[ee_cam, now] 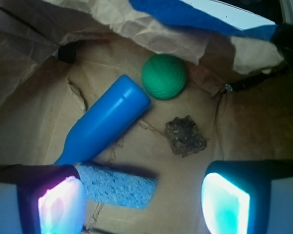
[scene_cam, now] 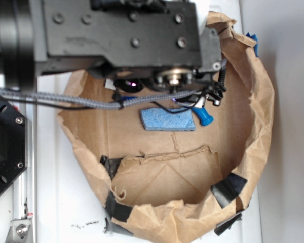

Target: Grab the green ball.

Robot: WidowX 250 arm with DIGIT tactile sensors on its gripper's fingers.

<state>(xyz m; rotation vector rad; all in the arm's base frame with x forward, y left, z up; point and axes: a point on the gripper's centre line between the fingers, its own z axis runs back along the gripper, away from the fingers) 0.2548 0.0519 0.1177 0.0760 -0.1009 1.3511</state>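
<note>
Four items lie on the floor of the brown paper bag (ee_cam: 34, 112): the green ball (ee_cam: 164, 76), blue bottle toy (ee_cam: 105, 121), brown rough lump (ee_cam: 185, 136) and blue sponge (ee_cam: 118, 185). Your gripper (ee_cam: 144, 200) hangs above them, fingers (ee_cam: 61, 204) spread apart, holding nothing. The ball sits just beside the bottle's base, at the bag's far wall.

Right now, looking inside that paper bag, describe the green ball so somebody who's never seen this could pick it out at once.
Look inside the crumpled brown paper bag, toward its far wall in the wrist view. The green ball sits just beyond the wide end of the blue bottle, with a brown lump nearer the camera. It is the only round, green thing there; the sponge is flat and blue.
</note>
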